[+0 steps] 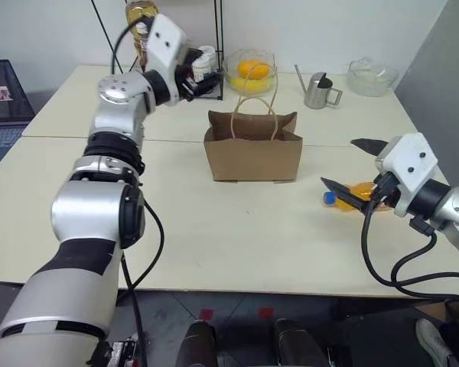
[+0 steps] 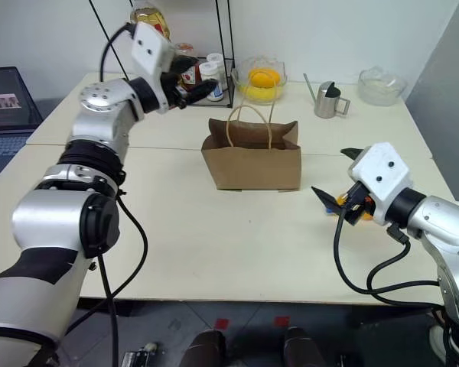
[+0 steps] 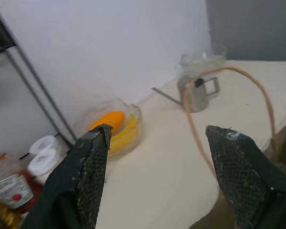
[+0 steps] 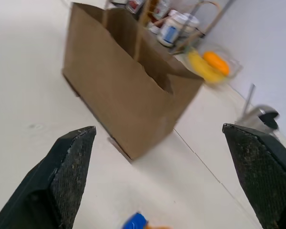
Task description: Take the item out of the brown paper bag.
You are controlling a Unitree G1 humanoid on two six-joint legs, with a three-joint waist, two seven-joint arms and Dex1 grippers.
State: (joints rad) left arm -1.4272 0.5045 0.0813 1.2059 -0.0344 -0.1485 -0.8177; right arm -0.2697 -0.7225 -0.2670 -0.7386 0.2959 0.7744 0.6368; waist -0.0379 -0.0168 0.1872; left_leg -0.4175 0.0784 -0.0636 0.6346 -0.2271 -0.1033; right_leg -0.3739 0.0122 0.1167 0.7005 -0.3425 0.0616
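The small orange-yellow item with a blue cap (image 1: 344, 196) lies on the cream tabletop (image 1: 237, 245) at centre right of the head view, outside the bag and largely hidden behind the lower finger of the right pincer (image 1: 350, 167); only its blue end and a strip of orange show. In the right wrist view it is cut off at the frame's lower edge.

One plain brown kraft paper bag (image 1: 253, 153) stands upright in the centre of the frame, mouth open, with two thin tan cord handles (image 1: 254, 115) rising above it; its inside cannot be seen.

At the upper centre stands one clear glass bowl (image 1: 250, 73) of orange and yellow fruit, how many is unclear. To its right are one small metal watering can (image 1: 318, 90) and one empty-looking clear glass bowl (image 1: 372, 76). A black wire rack (image 1: 206, 76) of jars is partly screened by the left wrist.

The left arm is raised and extended to the upper left, its left pincer (image 3: 159, 148) partly open and empty, roughly level, pointing toward the bag handle. The right arm is bent low at the right edge, its pincer spread wide, held well above the table without gripping the item.
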